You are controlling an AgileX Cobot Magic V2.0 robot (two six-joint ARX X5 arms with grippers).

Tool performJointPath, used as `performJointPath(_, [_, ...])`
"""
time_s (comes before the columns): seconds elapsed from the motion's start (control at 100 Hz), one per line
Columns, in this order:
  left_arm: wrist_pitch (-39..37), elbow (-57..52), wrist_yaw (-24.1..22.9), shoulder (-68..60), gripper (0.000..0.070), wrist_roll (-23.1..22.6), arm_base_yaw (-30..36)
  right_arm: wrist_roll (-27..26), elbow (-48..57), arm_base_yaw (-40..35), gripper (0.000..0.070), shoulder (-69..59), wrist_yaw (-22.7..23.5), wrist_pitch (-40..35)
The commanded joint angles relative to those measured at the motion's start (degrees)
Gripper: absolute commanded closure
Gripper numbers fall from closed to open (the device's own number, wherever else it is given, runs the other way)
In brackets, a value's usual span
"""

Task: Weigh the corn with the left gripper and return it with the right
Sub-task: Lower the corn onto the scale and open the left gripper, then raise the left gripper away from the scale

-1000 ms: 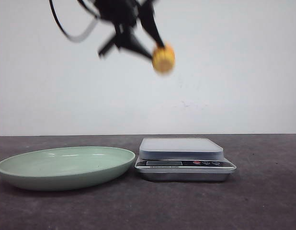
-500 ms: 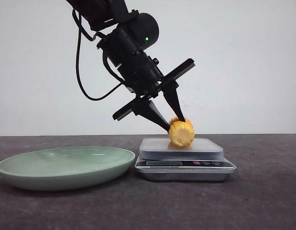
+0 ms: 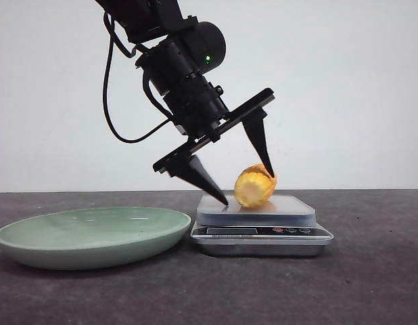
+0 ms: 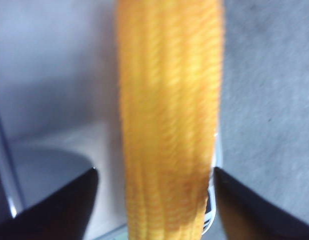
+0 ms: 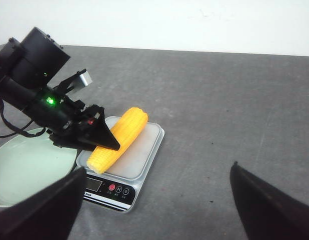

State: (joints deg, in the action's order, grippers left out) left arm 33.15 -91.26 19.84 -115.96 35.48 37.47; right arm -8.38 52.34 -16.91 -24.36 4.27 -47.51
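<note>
The corn [image 3: 255, 187], a short yellow-orange cob, lies on the platform of the kitchen scale [image 3: 290, 211]. My left gripper [image 3: 247, 188] is open around it, one fingertip on each side, the left one down at the platform's top. In the left wrist view the corn [image 4: 167, 125] fills the middle, with a gap to each dark finger [image 4: 54, 210]. In the right wrist view the corn [image 5: 117, 140] lies diagonally on the scale [image 5: 144, 160]. My right gripper [image 5: 154, 200] is open and empty, above the table to the scale's right; it is out of the front view.
A pale green plate [image 3: 94, 237] stands just left of the scale and also shows in the right wrist view [image 5: 19, 170]. The left arm and its black cable [image 3: 121, 122] reach down from the upper left. The dark tabletop [image 3: 371, 271] lies right of the scale.
The left gripper came down from high up with the corn, set it on the scale and has now opened its jaws. The corn has tipped slightly on the platform.
</note>
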Motion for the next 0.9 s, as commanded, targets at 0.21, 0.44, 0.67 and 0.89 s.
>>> performJointPath(0.21, [5.68,-4.68,-0.09,-1.14,0.0172,-2.93,-0.46,-0.63,0.42,-0.22,0.0122,-0.22,-0.22,0.09])
performJointPath(0.44, [15.85,-14.67,-3.72,0.70,0.0198,-13.25,-0.48,-0.57,0.37,-0.22,0.0122,-0.22,-0.28,-0.66])
performJointPath(0.67, [28.15,-23.98,-15.10,7.10,0.0575,-24.22,0.94,-0.59,0.13,-0.22,0.0122,-0.22,-0.26,-2.36])
performJointPath(0.89, [28.70,-24.50,-17.03,18.67,0.0696,-26.56,1.95,-0.35,-1.81,-0.22,0.0122,-0.22,-0.24,-4.94])
